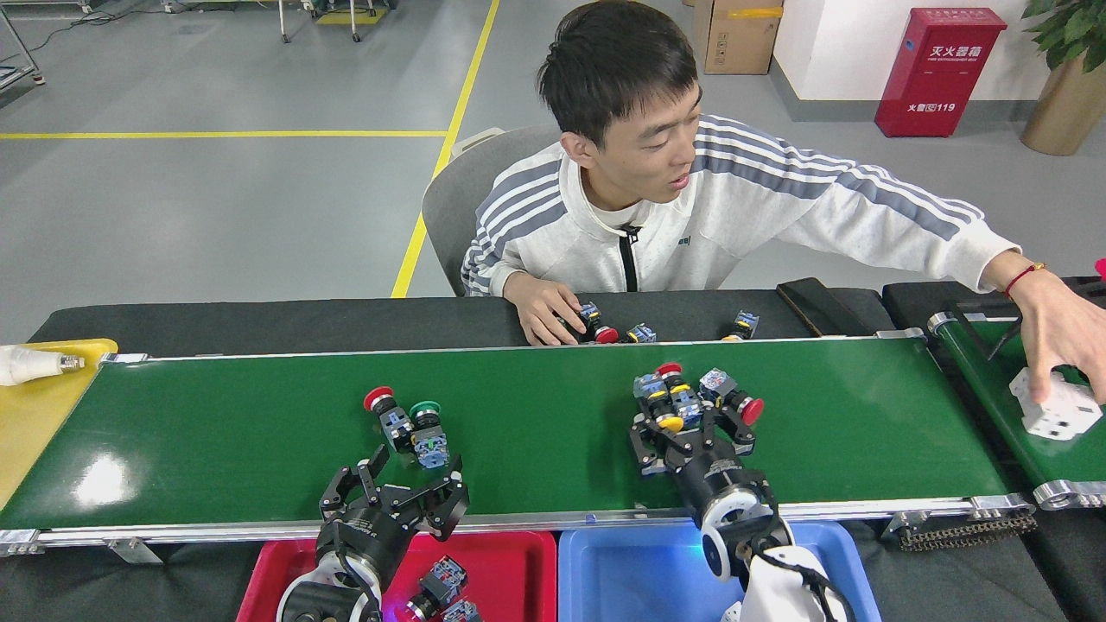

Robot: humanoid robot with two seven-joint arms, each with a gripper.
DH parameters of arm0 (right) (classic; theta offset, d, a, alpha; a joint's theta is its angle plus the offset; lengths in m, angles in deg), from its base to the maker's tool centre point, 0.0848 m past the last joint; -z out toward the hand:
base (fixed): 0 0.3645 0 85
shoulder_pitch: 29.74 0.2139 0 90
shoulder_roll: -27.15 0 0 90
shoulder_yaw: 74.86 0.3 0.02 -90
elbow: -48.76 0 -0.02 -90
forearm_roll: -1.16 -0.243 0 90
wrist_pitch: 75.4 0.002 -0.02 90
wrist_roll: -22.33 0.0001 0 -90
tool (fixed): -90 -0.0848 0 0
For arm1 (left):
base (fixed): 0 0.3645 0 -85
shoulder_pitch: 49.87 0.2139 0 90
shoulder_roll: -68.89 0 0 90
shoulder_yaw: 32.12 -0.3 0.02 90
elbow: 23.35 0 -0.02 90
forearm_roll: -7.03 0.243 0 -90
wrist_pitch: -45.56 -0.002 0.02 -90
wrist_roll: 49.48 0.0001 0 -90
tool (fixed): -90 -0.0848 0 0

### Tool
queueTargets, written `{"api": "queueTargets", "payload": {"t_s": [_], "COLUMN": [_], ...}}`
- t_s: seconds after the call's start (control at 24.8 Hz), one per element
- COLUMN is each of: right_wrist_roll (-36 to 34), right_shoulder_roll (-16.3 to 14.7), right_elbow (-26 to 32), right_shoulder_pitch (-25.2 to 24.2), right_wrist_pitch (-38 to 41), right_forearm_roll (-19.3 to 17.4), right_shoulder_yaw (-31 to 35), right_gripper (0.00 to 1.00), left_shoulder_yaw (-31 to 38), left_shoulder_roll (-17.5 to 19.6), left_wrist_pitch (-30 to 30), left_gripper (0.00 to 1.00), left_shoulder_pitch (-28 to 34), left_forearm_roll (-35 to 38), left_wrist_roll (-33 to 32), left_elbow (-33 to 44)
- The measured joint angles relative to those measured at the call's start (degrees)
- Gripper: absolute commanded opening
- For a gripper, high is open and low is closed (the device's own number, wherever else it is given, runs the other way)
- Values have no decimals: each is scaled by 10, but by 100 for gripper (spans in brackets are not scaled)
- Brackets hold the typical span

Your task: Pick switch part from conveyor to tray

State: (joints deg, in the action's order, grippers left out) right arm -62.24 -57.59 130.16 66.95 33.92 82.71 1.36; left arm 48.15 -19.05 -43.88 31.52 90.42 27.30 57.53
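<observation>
Across the conveyor (553,432) a person (657,199) leans, while the right gripper (689,421), jaws spread, reaches around a cluster of switch parts (683,399), and the left gripper (406,488), jaws released, sits near two switch parts (406,425) above the red tray (510,561).

Bright, even overhead indoor light; colours saturated. White glare patch on conveyor (102,480) near left end; faint sheen mid-belt. Shadows soft, short, directly under objects. Focus sharp across view. Slight wide-angle bowing: conveyor rails curve toward edges. Blue glow on right arm wrist above blue tray (622,574).
</observation>
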Motion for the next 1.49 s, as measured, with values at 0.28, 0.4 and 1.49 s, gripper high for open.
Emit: {"api": "queueTargets", "payload": {"t_s": [0.28, 0.4, 1.49], "right_wrist_roll": [-2, -1, -104], "right_shoulder_roll": [-8, 12, -23], "right_elbow": [68, 30, 114], "right_shoulder_pitch": [-88, -87, -177], "right_wrist_pitch": [160, 164, -170], "right_forearm_roll": [3, 4, -36], "right_shoulder_yaw": [-84, -105, 192], "right_gripper": [99, 99, 93], "left_shoulder_yaw": [9, 11, 154], "left_shoulder_roll": [2, 4, 71], "left_wrist_pitch": [-54, -74, 370], "left_gripper": [100, 99, 100], "left_shoulder_pitch": [-68, -94, 217], "left_forearm_roll": [0, 0, -49], "left_wrist_roll": [-1, 0, 35], "left_elbow": [-79, -120, 187]}}
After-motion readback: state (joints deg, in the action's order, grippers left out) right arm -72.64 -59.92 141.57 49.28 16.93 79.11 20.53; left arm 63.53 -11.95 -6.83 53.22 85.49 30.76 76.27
